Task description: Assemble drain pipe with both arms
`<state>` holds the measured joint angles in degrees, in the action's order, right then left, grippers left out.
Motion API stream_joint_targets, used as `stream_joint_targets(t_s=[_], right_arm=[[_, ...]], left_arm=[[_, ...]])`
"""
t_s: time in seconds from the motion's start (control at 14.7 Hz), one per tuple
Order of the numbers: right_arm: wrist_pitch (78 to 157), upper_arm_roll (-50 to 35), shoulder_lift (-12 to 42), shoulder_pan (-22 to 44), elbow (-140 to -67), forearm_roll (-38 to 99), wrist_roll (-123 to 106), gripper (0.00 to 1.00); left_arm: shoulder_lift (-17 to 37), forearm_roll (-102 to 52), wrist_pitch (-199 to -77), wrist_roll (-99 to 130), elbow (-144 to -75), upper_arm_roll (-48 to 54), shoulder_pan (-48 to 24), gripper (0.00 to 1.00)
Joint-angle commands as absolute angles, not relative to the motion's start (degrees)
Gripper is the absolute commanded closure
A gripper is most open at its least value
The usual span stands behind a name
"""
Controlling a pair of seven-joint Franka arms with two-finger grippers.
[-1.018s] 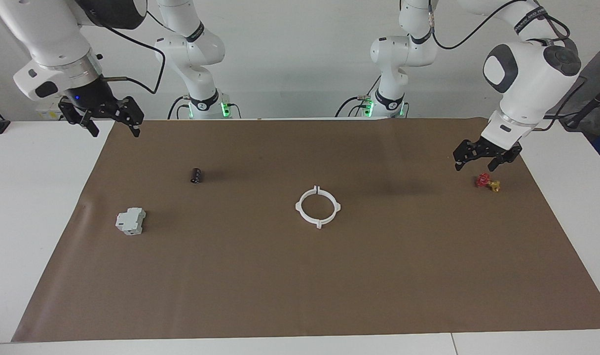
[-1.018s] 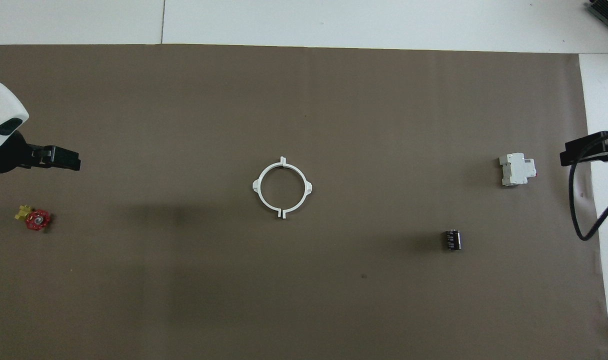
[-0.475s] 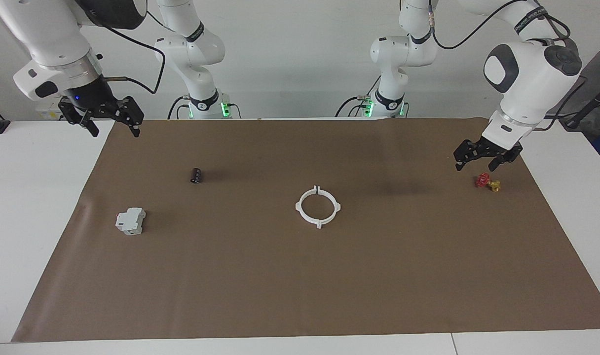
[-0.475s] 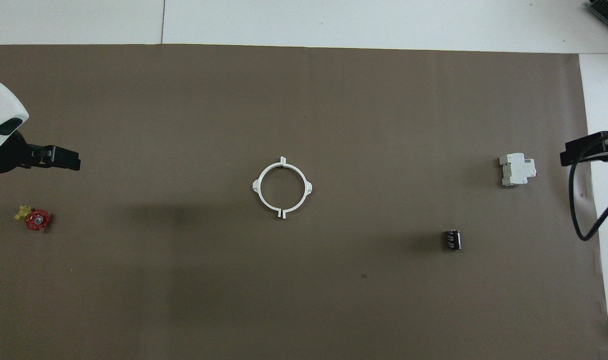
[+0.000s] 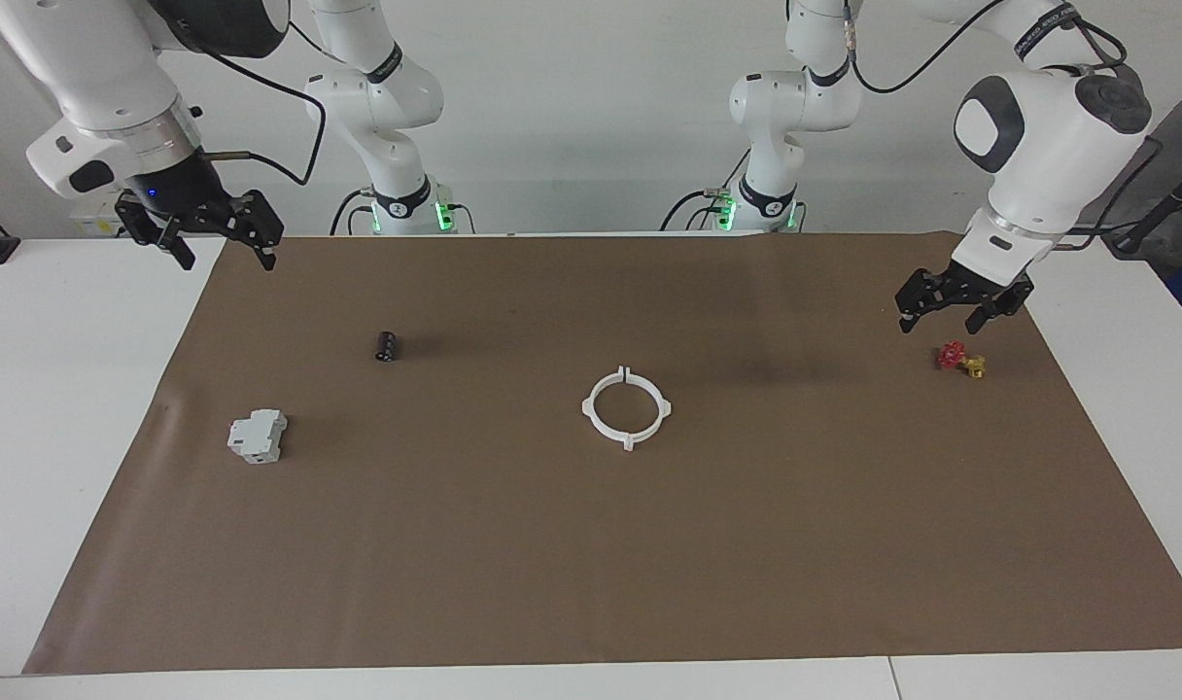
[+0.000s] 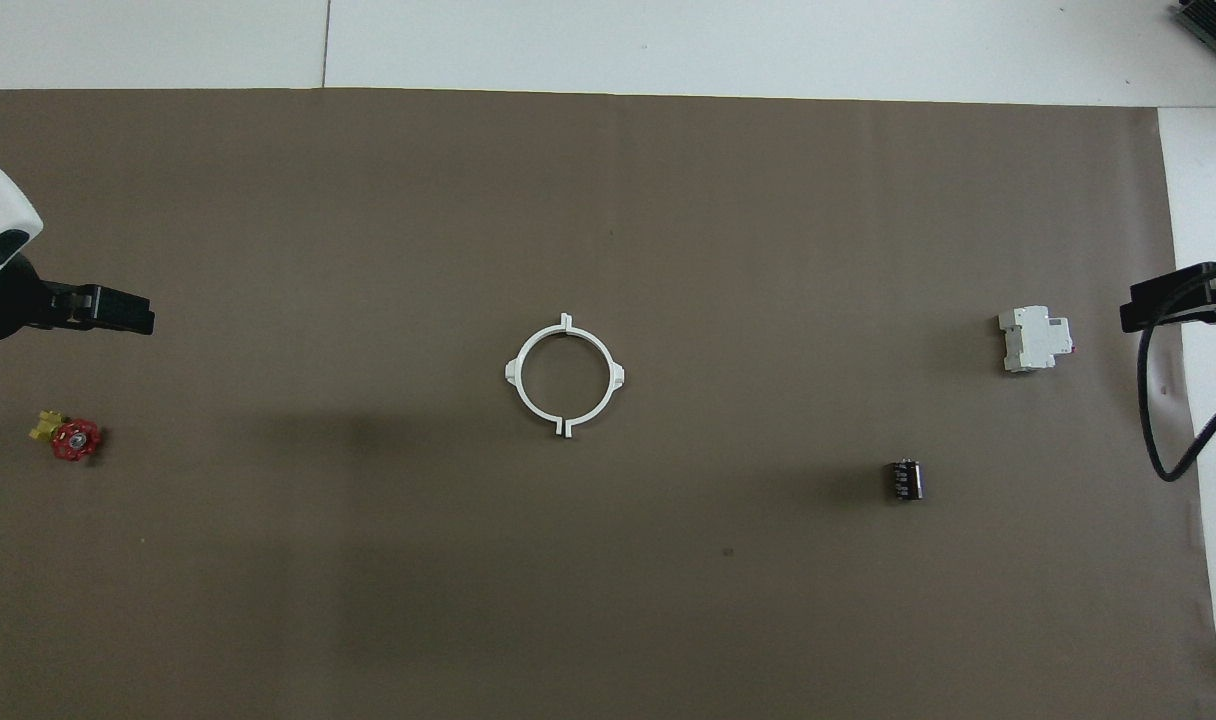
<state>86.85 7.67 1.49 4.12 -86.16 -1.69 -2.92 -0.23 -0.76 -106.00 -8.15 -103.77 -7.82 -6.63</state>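
Observation:
The drain pipe (image 5: 627,406) lies in the middle of the brown mat as two thin white half-rings set together into one ring with small tabs; in the overhead view the drain pipe (image 6: 565,375) shows narrow seams at its nearest and farthest points. My left gripper (image 5: 941,321) hangs open and holds nothing, over the mat at the left arm's end, high up and to one side of a small red valve. In the overhead view the left gripper (image 6: 128,312) pokes in from the edge. My right gripper (image 5: 226,258) hangs open and holds nothing, over the mat's edge at the right arm's end; the overhead view shows only the right gripper's (image 6: 1163,303) tip.
A red and yellow valve (image 5: 960,360) lies near the left arm's end. A small black cylinder (image 5: 387,345) and a grey-white boxy block (image 5: 257,436) lie toward the right arm's end. The brown mat (image 5: 591,564) covers most of the white table.
The left gripper has lifted a little and drifted toward its own end of the table. The right arm and the ring have not moved.

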Motion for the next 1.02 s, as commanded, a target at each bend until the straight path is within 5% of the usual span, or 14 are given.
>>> stream_joint_targets(t_s=[0.0, 0.34, 0.95], right_arm=[[87.4, 7.6, 0.7, 3.9, -86.9, -1.7, -4.4, 0.0], [87.4, 7.6, 0.7, 3.8, -86.9, -1.7, -4.4, 0.0], [87.4, 7.6, 0.7, 3.8, -86.9, -1.7, -4.4, 0.0]], left_arm=[[-1.7, -1.3, -102.3, -7.6, -102.5, -8.2, -7.0, 0.0], [3.3, -1.3, -86.0, -7.6, -84.3, -7.6, -7.0, 0.0], [2.5, -1.1, -87.0, -7.6, -86.5, -7.4, -8.0, 0.0]])
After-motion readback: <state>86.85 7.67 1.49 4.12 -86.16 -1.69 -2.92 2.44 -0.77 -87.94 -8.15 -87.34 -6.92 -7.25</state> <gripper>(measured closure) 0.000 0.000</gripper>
